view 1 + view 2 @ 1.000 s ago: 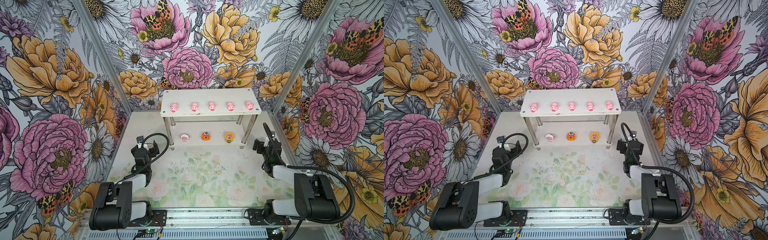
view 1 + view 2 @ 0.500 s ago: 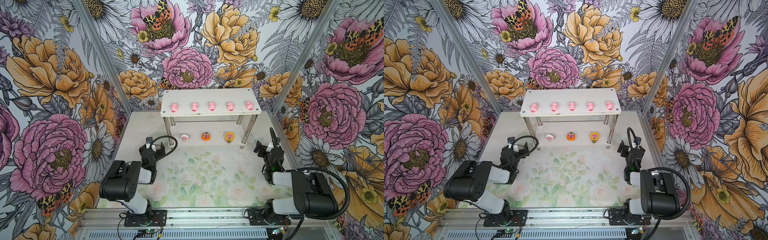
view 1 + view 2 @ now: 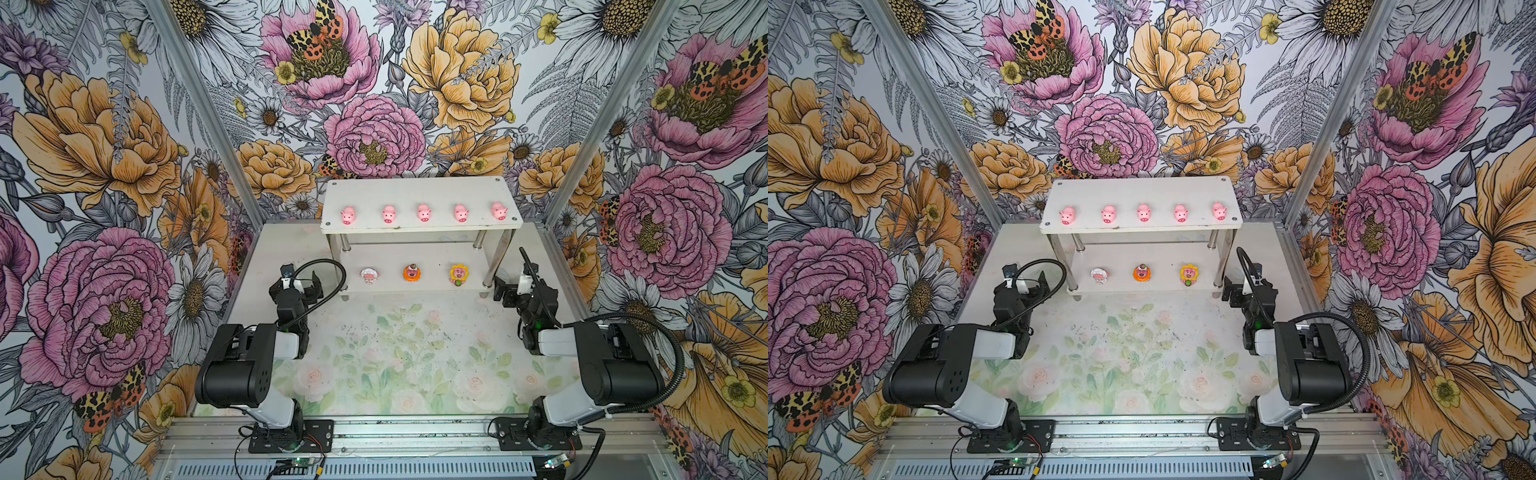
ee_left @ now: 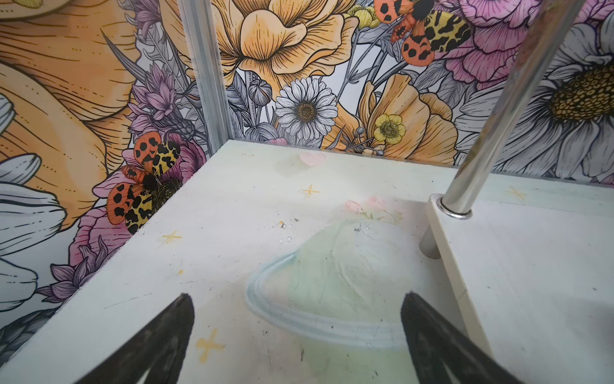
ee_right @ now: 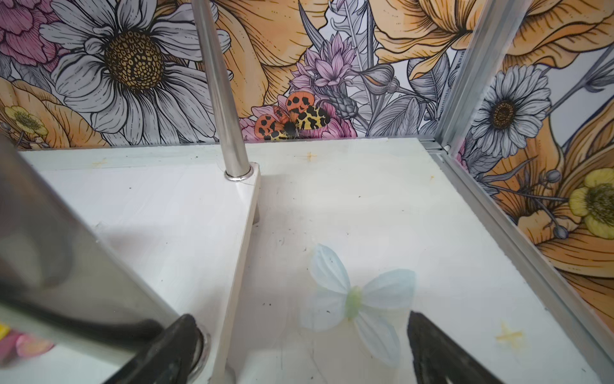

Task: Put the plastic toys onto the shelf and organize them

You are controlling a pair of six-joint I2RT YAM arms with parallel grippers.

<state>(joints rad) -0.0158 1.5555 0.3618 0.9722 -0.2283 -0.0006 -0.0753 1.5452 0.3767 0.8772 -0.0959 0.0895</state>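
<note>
All eight toys sit on the shelf (image 3: 419, 193): five pink pigs (image 3: 423, 212) in a row on the top tier, three flower-rimmed figures (image 3: 412, 273) on the lower. The left gripper (image 4: 297, 296) and right gripper (image 5: 300, 316) hover at its near corners, jaws wide and empty. The placing looks done. Both arms should draw straight back, the right keeping off the near right leg (image 5: 83, 282). No readable writing shows.

I see the shelf (image 3: 419, 192) centred in both top views, before the back wall (image 3: 374, 104): five pigs (image 3: 423, 212) in a row on its upper tier, three round figures (image 3: 412, 273) on the lower.
</note>
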